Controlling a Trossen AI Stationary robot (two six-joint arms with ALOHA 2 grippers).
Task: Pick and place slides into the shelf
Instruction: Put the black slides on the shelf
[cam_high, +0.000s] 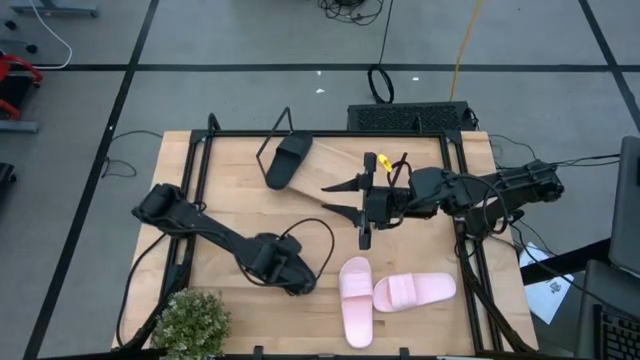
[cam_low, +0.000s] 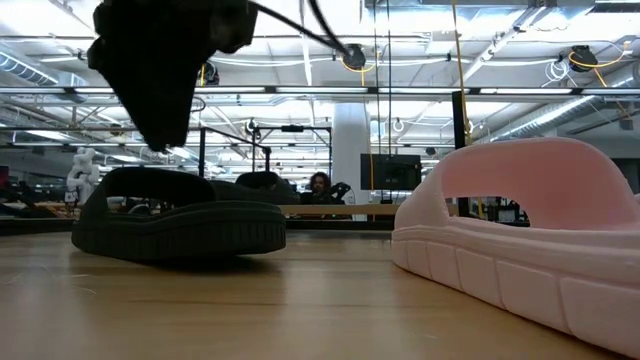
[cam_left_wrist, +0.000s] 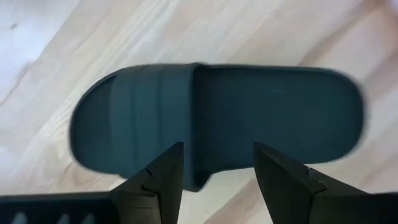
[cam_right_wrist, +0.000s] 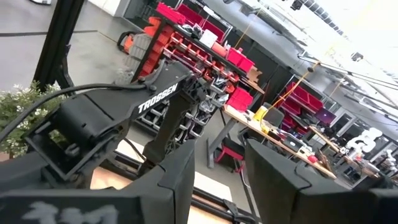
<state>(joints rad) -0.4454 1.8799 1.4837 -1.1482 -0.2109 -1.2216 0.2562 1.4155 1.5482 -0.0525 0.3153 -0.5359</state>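
From above, the left gripper (cam_high: 293, 277) sits low over the front-middle of the table (cam_high: 230, 200), and it covers whatever is under it, so the black slide there is pretty much hidden in this view. The other black slide (cam_high: 288, 160) is easy to spot, lying on the shelf (cam_high: 345, 165) at the back of the table, tilted. The right gripper (cam_high: 345, 197) hangs above the shelf board with its fingers parted and nothing between them. The pink slides (cam_high: 356, 298) lie at the front right, one lengthwise and one crosswise, touching at one end. A plant (cam_high: 190, 322) is cut off at the front left corner.

Low view: a black slide (cam_low: 180, 222) sits flat on the table with the left gripper (cam_low: 160, 70) hovering right above its strap, not touching as far as the view shows. The fingertips are just a dark blob, hard to make out. A pink slide (cam_low: 530, 230) fills the right side, cut off by the edge.

Left wrist: the left gripper (cam_left_wrist: 217, 168) is part open, empty, and the black slide (cam_left_wrist: 217, 118) lies sideways straight beyond the fingers, its strap end just off one finger. It's a bit blurry.

Right wrist: the right gripper (cam_right_wrist: 221, 168) is parted with nothing in it, looking across at the left arm (cam_right_wrist: 124, 118) and the room. No slides show here.
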